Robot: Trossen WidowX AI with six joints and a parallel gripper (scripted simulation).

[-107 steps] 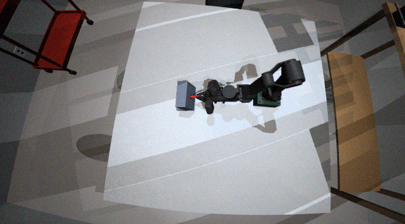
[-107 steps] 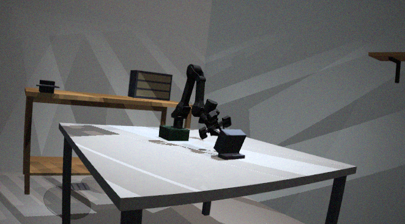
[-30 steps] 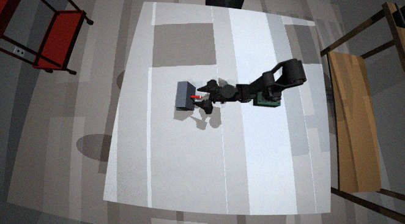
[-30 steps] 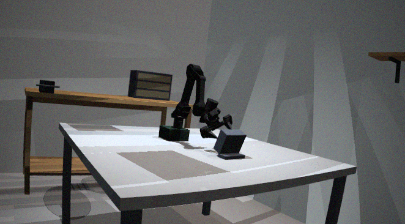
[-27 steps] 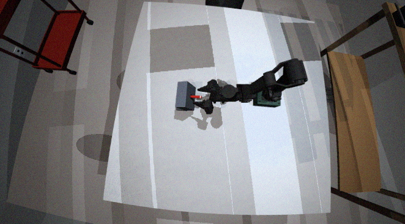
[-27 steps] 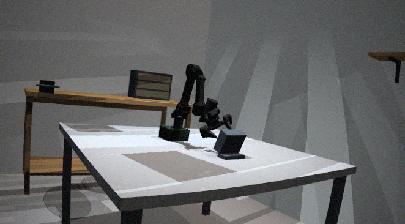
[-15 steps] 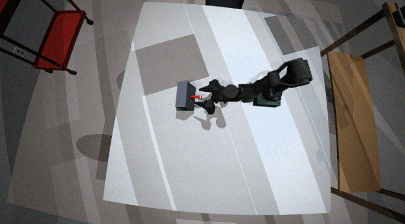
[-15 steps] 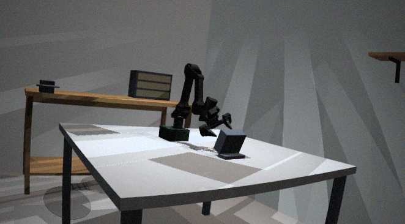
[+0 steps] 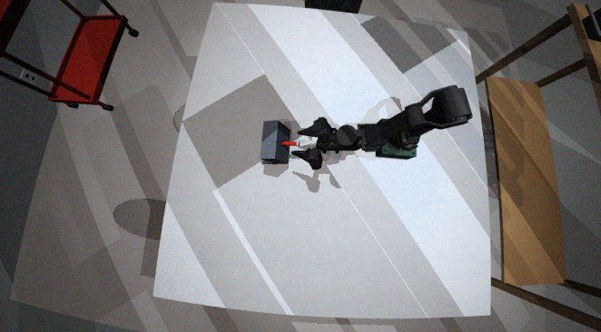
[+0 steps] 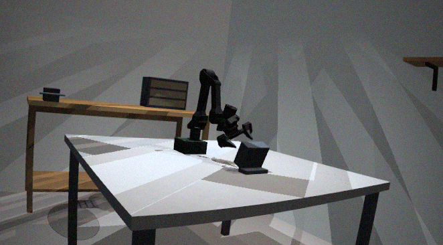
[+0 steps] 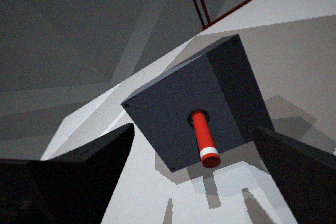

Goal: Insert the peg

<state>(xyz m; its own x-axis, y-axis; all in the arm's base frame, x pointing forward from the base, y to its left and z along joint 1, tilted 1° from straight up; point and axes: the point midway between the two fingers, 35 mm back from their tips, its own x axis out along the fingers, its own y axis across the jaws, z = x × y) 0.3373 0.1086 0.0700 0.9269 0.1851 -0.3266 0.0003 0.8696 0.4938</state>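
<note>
The round red peg (image 9: 290,143) (image 11: 203,134) with a white band near its outer end sits in the hole (image 11: 191,119) of the dark blue-grey sloped panel (image 9: 275,140) (image 10: 251,156) (image 11: 161,111). Much of the peg sticks out from the face, and its depth inside is hidden. The peg cannot be made out in the exterior view. My gripper (image 9: 296,142) (image 10: 243,142) (image 11: 192,129) is wide open and empty in front of the panel. In the top view its fingertips are on either side of the peg's outer end, apart from it.
The arm's green base (image 9: 396,152) (image 10: 190,145) stands on the white table (image 9: 318,247) (image 10: 160,195) behind the gripper. A wooden bench (image 9: 527,183) (image 10: 110,106) is beyond the table's edge on the base side. A red cart (image 9: 93,61) stands off the table on the far side of the panel.
</note>
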